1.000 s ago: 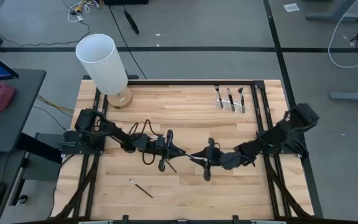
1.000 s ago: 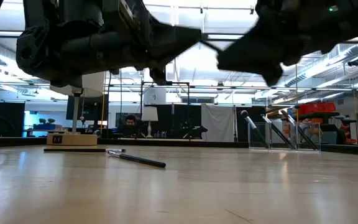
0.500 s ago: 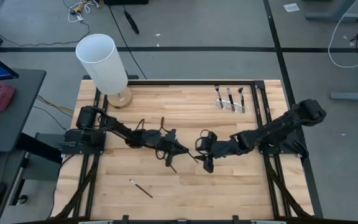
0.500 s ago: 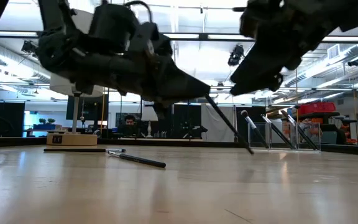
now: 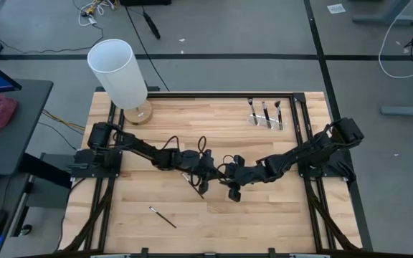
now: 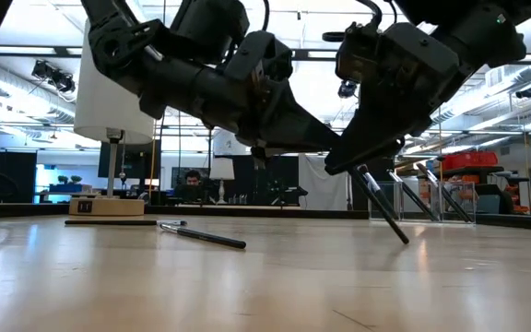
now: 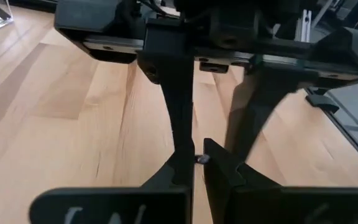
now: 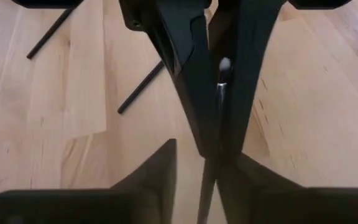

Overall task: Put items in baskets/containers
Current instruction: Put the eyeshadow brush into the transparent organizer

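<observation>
At the table's middle my two grippers meet. My left gripper [image 5: 211, 172] is shut on a thin dark makeup brush [image 6: 383, 207], which slants down below it. The brush's lower end [image 6: 405, 241] is at the tabletop; whether it touches, I cannot tell. My right gripper [image 8: 197, 158] is open, with one finger on each side of the brush's handle [image 8: 209, 180]. I cannot tell if either finger touches it. Two more brushes [image 5: 162, 216] [image 5: 196, 188] lie flat on the wood. The clear holder [image 5: 265, 118], with three brushes standing in it, is at the far right. My left gripper pinches the brush between its two fingers near the pale bristle tip [image 8: 224, 63], where a bit of silver ferrule [image 7: 199, 158] shows between the fingertips. The fingers come nearly level from the table's left. The handle hangs slanting down toward the right.
A big white cylinder on a round wooden base [image 5: 118, 70] stands at the far left corner. Black rails [image 5: 303, 129] run along the table's sides. Bare wood lies near the front edge and between the grippers and the holder.
My left gripper has moved toward the table's right and tipped down, and the brush now hangs below its tips. My right gripper first drew back, then came toward the left gripper and now straddles the brush's upper part.
</observation>
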